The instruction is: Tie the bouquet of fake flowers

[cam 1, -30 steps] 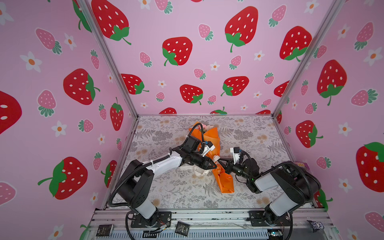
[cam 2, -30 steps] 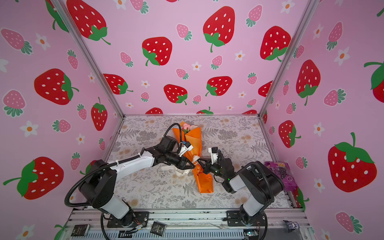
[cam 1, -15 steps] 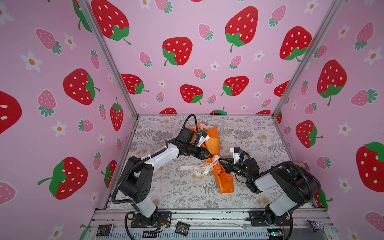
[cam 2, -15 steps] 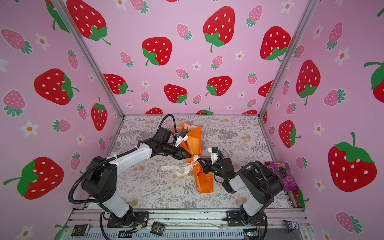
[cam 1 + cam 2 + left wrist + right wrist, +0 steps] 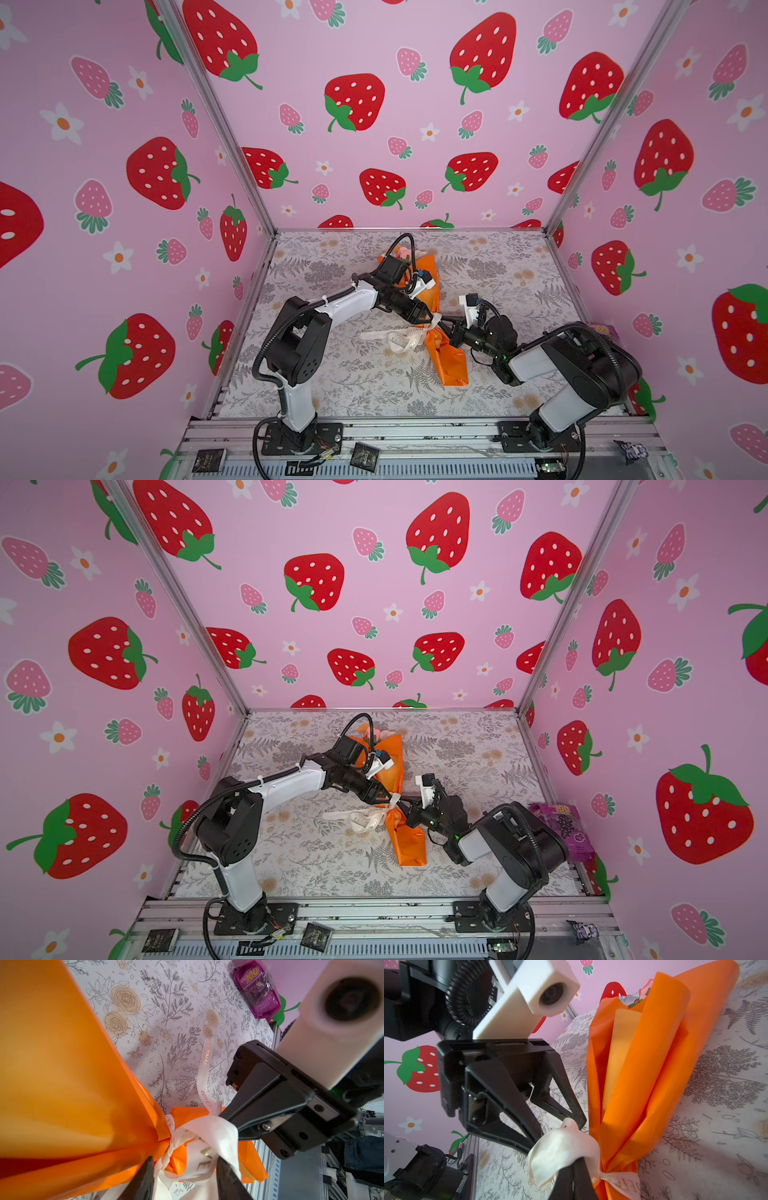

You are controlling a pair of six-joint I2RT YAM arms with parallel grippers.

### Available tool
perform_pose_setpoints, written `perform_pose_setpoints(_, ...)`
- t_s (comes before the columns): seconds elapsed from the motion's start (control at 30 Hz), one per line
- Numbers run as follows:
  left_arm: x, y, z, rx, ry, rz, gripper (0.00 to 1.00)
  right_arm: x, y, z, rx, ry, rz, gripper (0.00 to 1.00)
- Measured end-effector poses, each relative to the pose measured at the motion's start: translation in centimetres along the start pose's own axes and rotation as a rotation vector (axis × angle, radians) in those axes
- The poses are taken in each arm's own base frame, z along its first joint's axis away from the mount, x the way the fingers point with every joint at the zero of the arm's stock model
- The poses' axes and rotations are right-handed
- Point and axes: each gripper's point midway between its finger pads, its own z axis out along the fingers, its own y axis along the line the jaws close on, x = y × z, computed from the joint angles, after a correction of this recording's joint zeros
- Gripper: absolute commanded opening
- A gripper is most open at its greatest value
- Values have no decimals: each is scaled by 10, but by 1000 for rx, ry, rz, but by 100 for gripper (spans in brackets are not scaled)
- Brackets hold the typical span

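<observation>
On your right gripper (image 5: 576, 1164) the jaws are pinched together on a loop of the cream fabric ribbon with gold lettering (image 5: 209, 1132), right by the knot. Your left gripper (image 5: 185, 1161) has its jaws roughly halfway apart. Ribbon sits loose between them, not squeezed. That ribbon is cinched round the waist of the bouquet of fake flowers in an orange paper cone (image 5: 449, 361). The cone lies flat mid-desk, wide mouth toward the back wall, narrow tail toward the front rail. Spare ribbon loops trail over the grey floral-print desk (image 5: 332, 386) left of the cone. A purple snack packet (image 5: 561, 825) sits at the desk's right edge.
</observation>
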Motion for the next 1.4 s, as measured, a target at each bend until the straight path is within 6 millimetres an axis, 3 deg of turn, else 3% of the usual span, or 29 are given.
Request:
perform_pose_setpoints(0.17, 2, 0, 3, 21, 12, 3, 47, -3, 2, 2, -8, -4, -4, 2)
perform_pose_setpoints(0.3, 8, 1, 9, 48, 32, -12, 38, -4, 3, 3, -15, -1, -4, 3)
perform_pose_setpoints(0.53, 8, -4, 9, 79, 34, -17, 8, 1, 0, 4, -3, 22, 8, 6)
perform_pose_setpoints(0.63, 6, -4, 7, 86, 27, -27, 0, 4, -2, 3, 12, 40, 19, 14)
perform_pose_setpoints(0.73, 2, -5, 3, 85, 13, -45, 0, 2, -3, -1, 46, 51, 35, 33)
perform_pose_setpoints(0.83, -2, -6, -4, 79, -3, -63, 0, -10, 1, -9, 84, 40, 37, 41)
perform_pose_setpoints(0.93, -4, -5, -8, 75, -12, -76, 0, -21, 6, -14, 101, 19, 31, 39)
perform_pose_setpoints(1.03, -4, -3, -8, 70, -11, -98, 0, -16, 12, -22, 135, 67, 36, 34)
perform_pose_setpoints(1.13, -3, -3, -8, 68, -7, -118, 0, -15, 42, -21, 87, 103, 32, 29)
perform_pose_setpoints(1.3, 1, -2, -8, 62, 9, -141, 0, 15, 72, 1, 94, 224, 106, 26)
perform_pose_setpoints(1.4, 3, -1, -7, 56, 16, -154, 0, 44, 75, 8, 160, 277, 160, 29)
